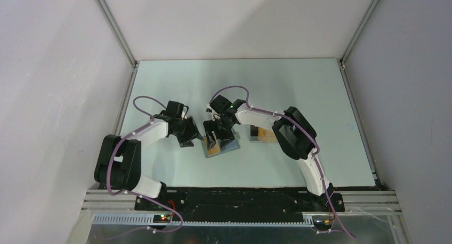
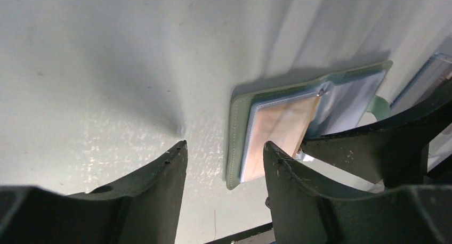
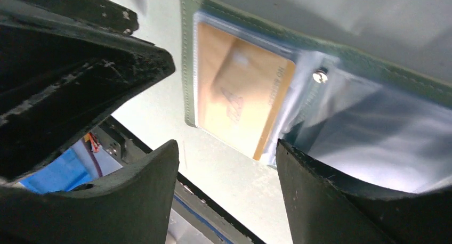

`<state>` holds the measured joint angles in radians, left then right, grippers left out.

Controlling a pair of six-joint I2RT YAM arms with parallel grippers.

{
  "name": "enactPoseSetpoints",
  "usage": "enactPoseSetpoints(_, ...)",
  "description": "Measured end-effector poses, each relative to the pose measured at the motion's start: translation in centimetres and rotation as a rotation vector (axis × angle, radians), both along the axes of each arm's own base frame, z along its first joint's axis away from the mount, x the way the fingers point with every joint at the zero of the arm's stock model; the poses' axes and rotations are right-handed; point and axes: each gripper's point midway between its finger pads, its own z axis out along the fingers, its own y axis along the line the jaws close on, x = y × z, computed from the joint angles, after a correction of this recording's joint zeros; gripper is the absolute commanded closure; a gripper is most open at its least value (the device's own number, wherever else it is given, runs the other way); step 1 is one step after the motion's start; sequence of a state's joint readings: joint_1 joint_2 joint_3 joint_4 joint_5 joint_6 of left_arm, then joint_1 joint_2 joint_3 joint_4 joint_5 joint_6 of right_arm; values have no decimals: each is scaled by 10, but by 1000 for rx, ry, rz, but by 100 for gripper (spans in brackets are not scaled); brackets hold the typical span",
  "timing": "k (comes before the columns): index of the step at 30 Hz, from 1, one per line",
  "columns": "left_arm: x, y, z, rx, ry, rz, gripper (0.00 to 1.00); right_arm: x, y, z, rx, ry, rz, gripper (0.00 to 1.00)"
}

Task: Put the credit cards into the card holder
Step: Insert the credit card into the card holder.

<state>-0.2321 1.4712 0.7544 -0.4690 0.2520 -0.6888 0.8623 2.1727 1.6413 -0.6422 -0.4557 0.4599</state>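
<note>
The card holder (image 1: pixel 231 145) lies open and flat on the table, its grey-green rim (image 2: pixel 232 148) and snap stud (image 3: pixel 320 76) showing. An orange-gold credit card (image 3: pixel 240 100) sits in the clear sleeve of its left half (image 2: pixel 280 129). My left gripper (image 2: pixel 225 148) hovers open just left of the holder's near corner, with nothing between its fingers. Over the holder's near edge my right gripper (image 3: pixel 225 148) is open and empty too, one finger (image 3: pixel 320 196) above the bluish-grey right half. The two grippers (image 1: pixel 196 139) (image 1: pixel 216 135) stand close together.
A clear plastic tray (image 1: pixel 262 134) holding more orange cards stands just right of the holder, under the right arm's forearm; its edge shows in the left wrist view (image 2: pixel 426 76). The table's near edge with its black rail (image 3: pixel 213 212) runs some way to the near side of the grippers.
</note>
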Motion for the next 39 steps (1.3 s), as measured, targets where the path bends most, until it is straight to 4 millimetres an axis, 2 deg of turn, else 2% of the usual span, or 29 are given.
enactPoseSetpoints(4,-1,-6,0,-42,-4,-10,42,1,-13,-1,-45,-8,-4,30)
enactPoseSetpoints(11,-2,-19,-6,-125,11,-14,45,16,-47,-4,-87,-4,-60,32)
enactPoseSetpoints(16,0,-30,-6,-196,4,-9,45,22,-60,-2,-87,6,-82,33)
enactPoseSetpoints(23,-6,-50,-5,-241,-1,-28,45,22,-61,3,-52,18,-75,41)
enactPoseSetpoints(26,-13,-65,-6,-272,-2,-43,47,20,-60,2,-36,33,-70,57)
enactPoseSetpoints(29,-15,-76,-7,-317,1,-31,47,17,-59,0,-24,47,-63,64)
enactPoseSetpoints(35,-12,-85,-6,-354,-7,0,46,11,-56,-12,-21,89,-51,73)
enactPoseSetpoints(39,-11,-85,-4,-356,-14,7,45,8,-53,-14,-9,116,-45,72)
